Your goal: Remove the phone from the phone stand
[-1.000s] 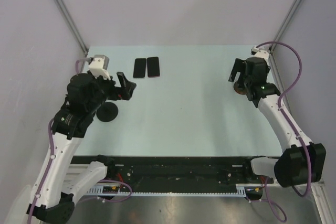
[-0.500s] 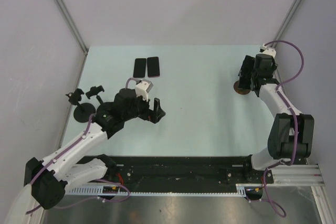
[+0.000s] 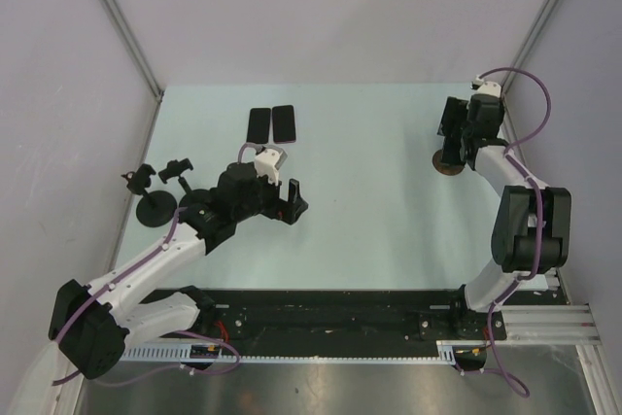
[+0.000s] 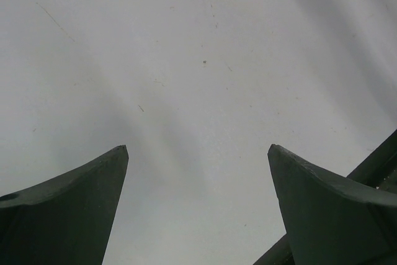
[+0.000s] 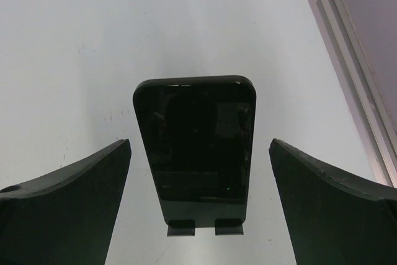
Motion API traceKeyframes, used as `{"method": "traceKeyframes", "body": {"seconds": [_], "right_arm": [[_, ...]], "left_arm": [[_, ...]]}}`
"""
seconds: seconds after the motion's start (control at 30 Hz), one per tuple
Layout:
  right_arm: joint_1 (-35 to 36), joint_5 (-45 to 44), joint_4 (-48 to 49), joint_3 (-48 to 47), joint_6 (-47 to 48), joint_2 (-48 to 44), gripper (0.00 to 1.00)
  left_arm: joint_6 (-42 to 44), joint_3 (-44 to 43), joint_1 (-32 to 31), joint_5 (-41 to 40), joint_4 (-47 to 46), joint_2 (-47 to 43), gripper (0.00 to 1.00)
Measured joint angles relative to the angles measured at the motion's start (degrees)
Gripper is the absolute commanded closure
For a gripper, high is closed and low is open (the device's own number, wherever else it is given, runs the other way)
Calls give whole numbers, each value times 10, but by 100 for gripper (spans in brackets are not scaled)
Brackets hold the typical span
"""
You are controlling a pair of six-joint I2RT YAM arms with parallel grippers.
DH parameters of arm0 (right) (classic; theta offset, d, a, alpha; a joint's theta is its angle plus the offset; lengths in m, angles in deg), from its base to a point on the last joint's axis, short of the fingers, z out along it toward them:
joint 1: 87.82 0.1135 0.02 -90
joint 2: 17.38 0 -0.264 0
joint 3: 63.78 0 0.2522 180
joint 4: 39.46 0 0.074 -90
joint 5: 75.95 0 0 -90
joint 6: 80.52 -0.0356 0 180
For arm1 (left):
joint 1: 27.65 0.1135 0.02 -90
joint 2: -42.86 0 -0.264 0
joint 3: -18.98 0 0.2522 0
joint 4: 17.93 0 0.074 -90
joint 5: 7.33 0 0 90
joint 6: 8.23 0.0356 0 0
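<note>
- Empty stand (image 3: 155, 207): one black stand on a round base, at the left edge of the desk (image 3: 369, 191), with nothing in its clamp as far as the top view shows.
- Left gripper (image 4: 198, 150): jaws spread wide and holding nothing, with only bare desk between them. It hangs left of the desk's centre, well apart from the phone that matters.
- Loose phones: two dark handsets, (image 3: 259, 125) and (image 3: 283, 123), lie flat side by side near the far edge, left of its middle. Neither sits in a stand.
- Right gripper (image 5: 199, 143): jaws fully apart and gripping nothing. This is clearly the nearer arm.
- Phone (image 5: 193, 122): it is near the right edge of the desk, towards the far right corner, propped in the phone stand (image 5: 205, 227). In the wrist view it lies straight ahead, centred between the fingers and apart from both.
- Its long axis runs away from the wrist camera, with the bottom end on the stand's two small tabs. The fingers therefore face its two long sides, which looks right for closing across its width.
- Count: three phones, two stands, two grippers.
</note>
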Motion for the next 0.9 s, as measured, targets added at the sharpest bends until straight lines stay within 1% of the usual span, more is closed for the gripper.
{"method": "traceKeyframes", "body": {"seconds": [0.27,0.33,0.43,0.47,0.53,0.57,0.7,0.73,0.8,0.83,0.9], "right_arm": [[-2,3,7,-14,9,34,0],[-2,4,7,-14,9,39,3],[-2,4,2,-14,12,45,13],[-2,4,-1,-14,13,46,18],[-2,3,-6,-14,15,46,23],[-2,5,-6,-14,16,46,30],[-2,4,-8,-15,19,46,47],[-2,4,-8,-16,20,46,56],[-2,4,-9,-16,20,46,67],[-2,4,-9,-16,20,46,74],[-2,4,-11,-16,20,45,80]], "left_arm": [[0,0,0,-5,-1,0,0],[0,0,0,-5,-1,0,0],[0,0,0,-5,-1,0,0],[0,0,0,-5,-1,0,0],[0,0,0,-5,-1,0,0],[0,0,0,-5,-2,0,0],[0,0,0,-5,-2,0,0],[0,0,0,-5,-2,0,0],[0,0,0,-5,-2,0,0],[-1,0,0,-5,-2,0,0],[-2,0,0,-4,-2,-2,0]]}}
